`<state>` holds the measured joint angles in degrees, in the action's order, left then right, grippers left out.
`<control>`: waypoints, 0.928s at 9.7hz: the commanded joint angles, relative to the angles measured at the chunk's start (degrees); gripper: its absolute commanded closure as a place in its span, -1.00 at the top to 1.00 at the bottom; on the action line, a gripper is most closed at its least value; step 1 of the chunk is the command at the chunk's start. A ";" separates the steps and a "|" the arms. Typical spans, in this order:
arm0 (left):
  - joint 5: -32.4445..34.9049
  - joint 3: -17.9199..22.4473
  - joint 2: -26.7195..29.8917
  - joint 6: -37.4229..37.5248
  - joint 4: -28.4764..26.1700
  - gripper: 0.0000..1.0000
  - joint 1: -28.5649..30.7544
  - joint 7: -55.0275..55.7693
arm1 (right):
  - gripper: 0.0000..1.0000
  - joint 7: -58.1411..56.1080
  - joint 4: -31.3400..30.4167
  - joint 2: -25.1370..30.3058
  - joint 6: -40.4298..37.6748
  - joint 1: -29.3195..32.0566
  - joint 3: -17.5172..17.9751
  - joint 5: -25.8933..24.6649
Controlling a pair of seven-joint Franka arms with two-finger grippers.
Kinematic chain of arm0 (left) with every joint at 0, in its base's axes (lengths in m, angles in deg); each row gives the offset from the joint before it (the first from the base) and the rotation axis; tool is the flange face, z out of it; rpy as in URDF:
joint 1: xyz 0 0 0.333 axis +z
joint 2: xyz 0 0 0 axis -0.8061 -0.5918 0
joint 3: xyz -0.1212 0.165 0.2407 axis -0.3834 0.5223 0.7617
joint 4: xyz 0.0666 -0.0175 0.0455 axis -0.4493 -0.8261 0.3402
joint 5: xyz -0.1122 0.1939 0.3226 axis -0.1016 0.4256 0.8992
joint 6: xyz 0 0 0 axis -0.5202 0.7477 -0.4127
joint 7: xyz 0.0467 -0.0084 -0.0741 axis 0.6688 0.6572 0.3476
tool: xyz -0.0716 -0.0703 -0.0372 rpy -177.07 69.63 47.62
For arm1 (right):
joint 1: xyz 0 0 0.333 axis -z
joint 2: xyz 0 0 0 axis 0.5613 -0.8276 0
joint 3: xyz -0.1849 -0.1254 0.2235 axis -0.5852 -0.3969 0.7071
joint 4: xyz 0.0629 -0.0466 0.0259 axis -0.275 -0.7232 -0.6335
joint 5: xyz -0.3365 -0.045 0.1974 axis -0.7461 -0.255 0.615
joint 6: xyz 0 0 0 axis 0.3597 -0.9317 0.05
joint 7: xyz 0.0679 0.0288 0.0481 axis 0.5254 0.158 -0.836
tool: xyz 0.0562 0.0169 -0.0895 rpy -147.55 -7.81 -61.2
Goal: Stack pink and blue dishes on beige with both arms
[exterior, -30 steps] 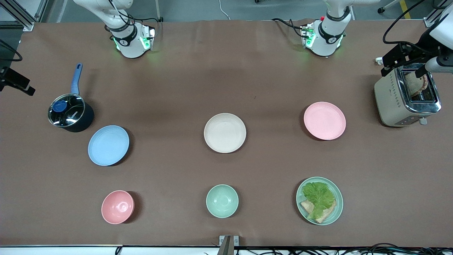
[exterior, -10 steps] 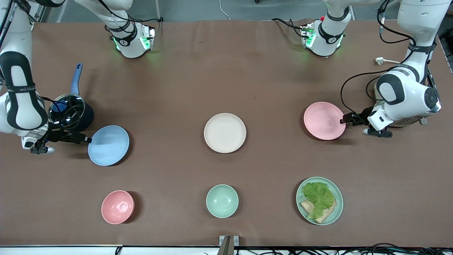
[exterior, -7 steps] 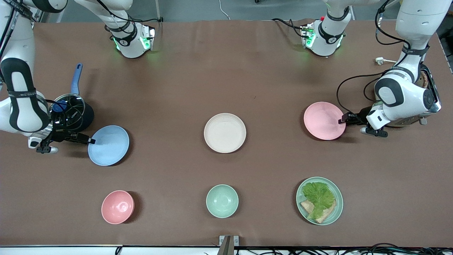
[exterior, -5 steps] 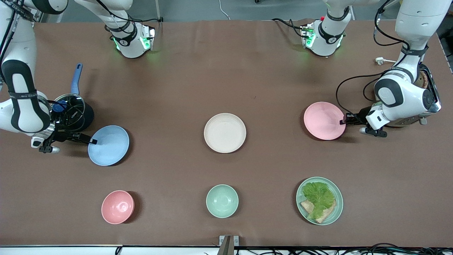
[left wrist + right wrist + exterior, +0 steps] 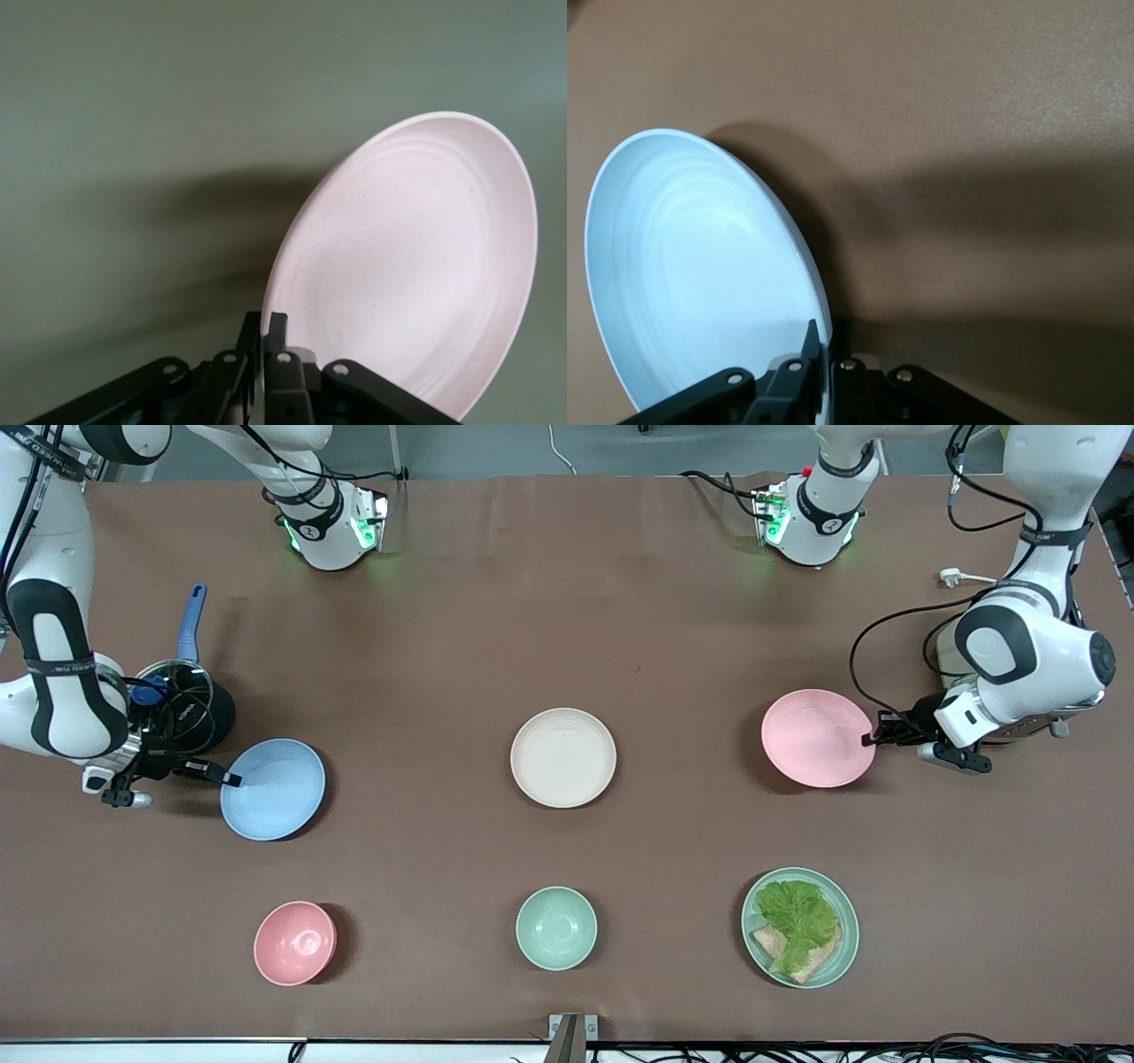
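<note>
Since a second ago both grippers have clamped shut on plate rims, and the pink plate [image 5: 818,738] at centre right of the front view has slid slightly toward the frame's right edge and lifted at its gripped side; the left gripper [image 5: 873,737] pinches its rim edge-on, and the left wrist view shows the fingers [image 5: 276,341] closed on the rim with the plate tilted above its shadow; the blue plate [image 5: 273,788] at centre left is held the same way by the right gripper [image 5: 230,779], its fingers [image 5: 811,345] narrow on the rim; the beige plate [image 5: 563,757] lies bare in the middle of the frame, well apart from both; doing this step well likely means raising each plate clear of the table before carrying it, keeping it near level so the thin rim does not slip, and letting one arm set down first; a saucepan [image 5: 177,707] sits just above the blue plate, a toaster [image 5: 1054,717] partly hidden under the left arm at far right; a pink bowl [image 5: 294,942], green bowl [image 5: 555,927] and lettuce plate [image 5: 800,927] line the lower frame.
</note>
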<state>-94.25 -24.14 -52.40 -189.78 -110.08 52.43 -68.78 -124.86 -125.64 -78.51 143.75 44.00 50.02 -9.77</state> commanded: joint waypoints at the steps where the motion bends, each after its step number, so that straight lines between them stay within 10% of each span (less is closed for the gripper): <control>1: -1.22 -8.98 0.07 0.19 1.51 -0.99 -0.29 11.71 | -0.99 4.49 2.09 1.26 -6.05 -0.79 -1.84 0.59; 6: 0.53 -33.07 -11.94 -18.99 8.28 -0.99 -1.43 45.83 | -0.99 23.19 11.78 9.14 -22.26 -3.42 -3.35 -11.89; 9: 4.12 -37.76 -18.99 -29.95 9.17 -0.98 -5.56 55.96 | -0.99 35.49 11.78 16.09 -22.98 -5.45 0.67 -16.54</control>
<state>-92.51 -61.30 -66.91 -217.48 -102.33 47.70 -15.74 -94.67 -112.09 -66.33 120.61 39.10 48.15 -23.51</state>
